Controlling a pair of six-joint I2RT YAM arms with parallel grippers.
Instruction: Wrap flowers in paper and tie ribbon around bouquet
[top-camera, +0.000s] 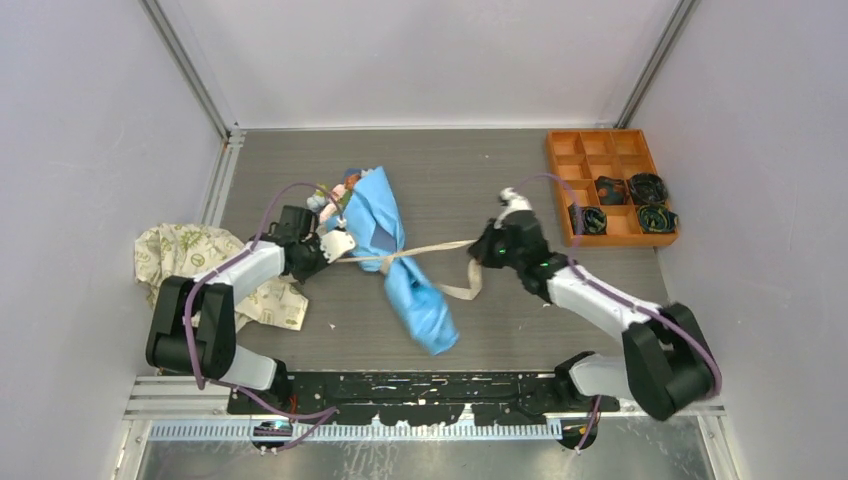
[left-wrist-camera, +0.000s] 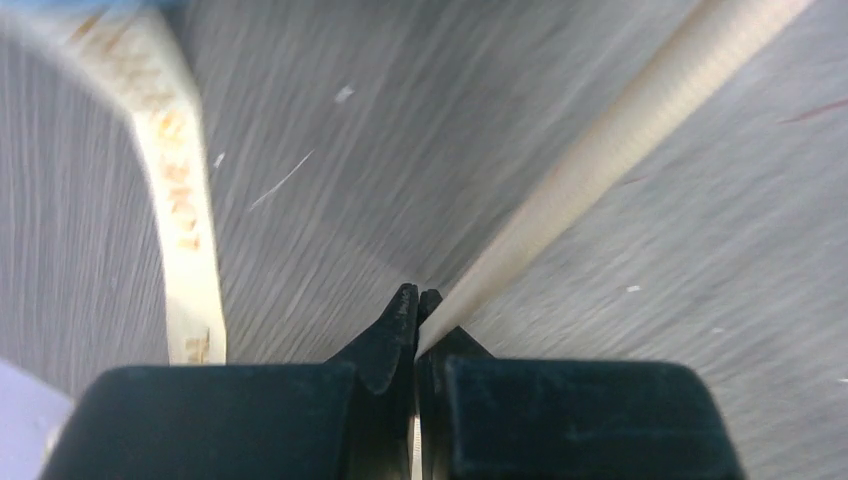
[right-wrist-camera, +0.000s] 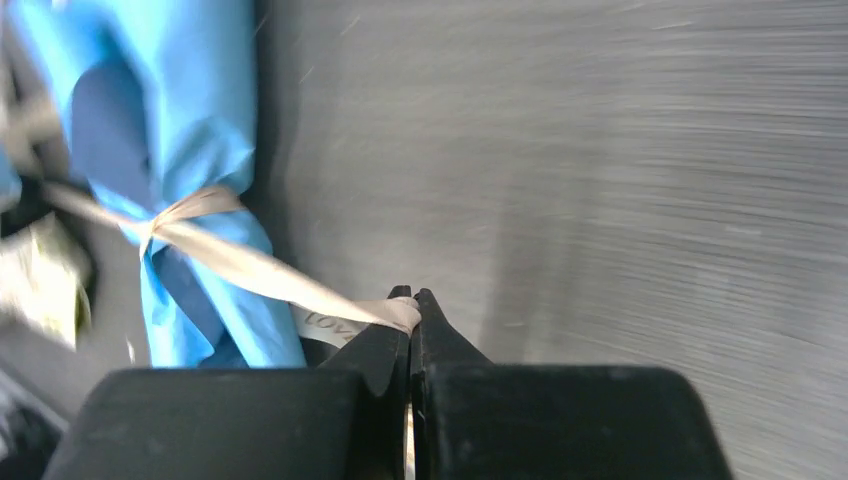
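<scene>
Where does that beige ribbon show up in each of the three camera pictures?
Top external: ribbon stretched across the middle, round the bouquet.
Left wrist: taut diagonal from the left fingers to top right.
Right wrist: from the right fingers left to the bouquet.
Shared landmark: the grey table.

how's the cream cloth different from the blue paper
The cloth is cream with green print; the paper is blue. The cloth lies crumpled and loose at the left edge of the table; the paper is wrapped round the flowers and cinched mid-length by the ribbon. Both are thin, creased sheets.
</scene>
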